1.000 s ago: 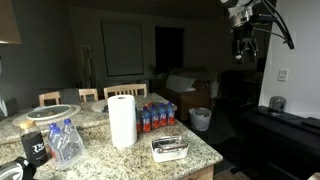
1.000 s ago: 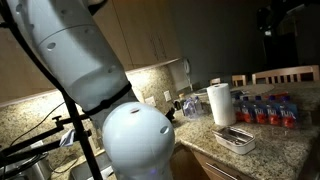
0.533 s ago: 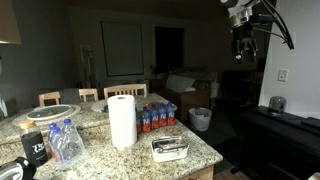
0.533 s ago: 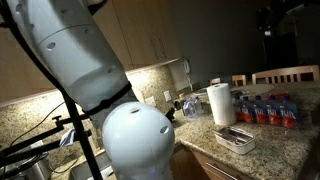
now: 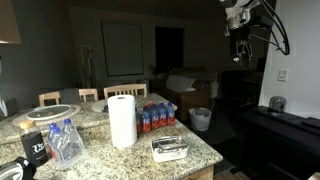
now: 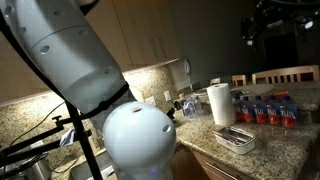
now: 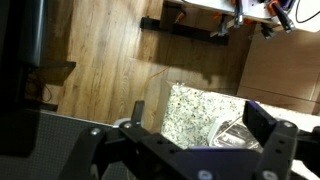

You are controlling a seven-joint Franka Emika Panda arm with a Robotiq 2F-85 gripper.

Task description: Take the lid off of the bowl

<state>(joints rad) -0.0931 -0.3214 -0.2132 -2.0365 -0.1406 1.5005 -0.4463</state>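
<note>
The shiny lid (image 5: 169,144) sits on the bowl (image 5: 170,154) near the front corner of a granite counter (image 5: 205,152). The gripper (image 5: 240,55) hangs high up in the dim room, past that corner and well apart from the lid. In the wrist view the 2 fingers (image 7: 135,112) of the gripper (image 7: 200,120) stand spread wide, with the counter's corner and a wood floor (image 7: 110,60) far below. Behind the bowl stands a paper towel roll (image 5: 122,119), and beside it a pack of bottles (image 5: 156,116) with red and blue labels too small to read. Further along lie a bag of bottles (image 5: 66,142), a black item (image 5: 35,147) with a blurred pale label, and a white dish (image 5: 52,112).
</note>
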